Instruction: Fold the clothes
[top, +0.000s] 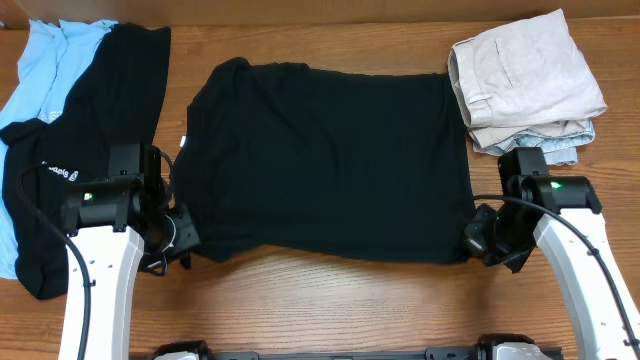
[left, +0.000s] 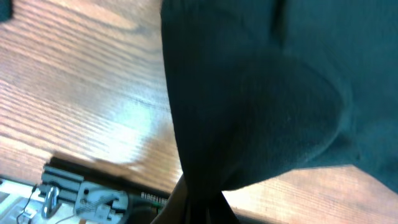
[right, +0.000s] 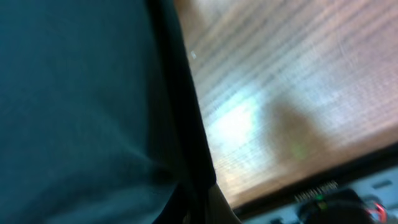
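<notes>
A plain black T-shirt is spread over the middle of the wooden table, its near edge lifted off it. My left gripper is at its near left corner, shut on the cloth. The left wrist view shows the black fabric bunching down into the closed jaws at the bottom edge. My right gripper pinches the shirt's near right corner. In the right wrist view the shirt's hem runs into that shut gripper. A small white tag shows at the shirt's left edge.
At the far left lie a light-blue garment and a black garment with white lettering. A folded stack of beige and pale clothes sits at the back right. Bare wood runs along the front edge.
</notes>
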